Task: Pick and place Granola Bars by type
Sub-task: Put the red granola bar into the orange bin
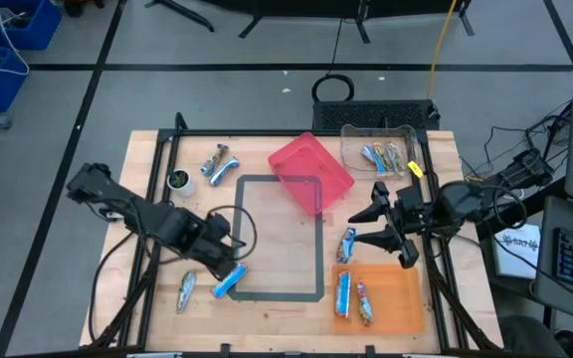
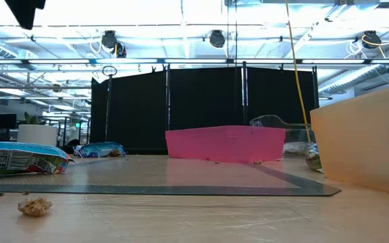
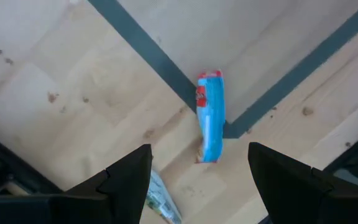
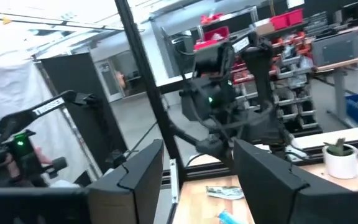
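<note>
The left tool (image 1: 229, 270) is hovering, fingers spread, above a blue bar (image 3: 211, 116) on the tabletop (image 1: 286, 310); the right tool (image 1: 374, 225) is waiting, also spread, beside the orange tray (image 1: 406, 298).

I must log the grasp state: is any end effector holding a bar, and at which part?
Nothing is held. The left end effector is open above a blue bar; the right end effector is open and empty.

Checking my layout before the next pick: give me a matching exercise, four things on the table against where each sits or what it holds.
Things:
1. orange tray
2. clear box
3. blue bar
4. pink tray

States:
a. empty, over a tape corner
b. holds two bars
c. under the open left gripper
d. at the table's corner, bars inside

Pairs: 1-b, 2-d, 3-c, 4-a.

The open right gripper hovers between the pink and orange trays.
</note>
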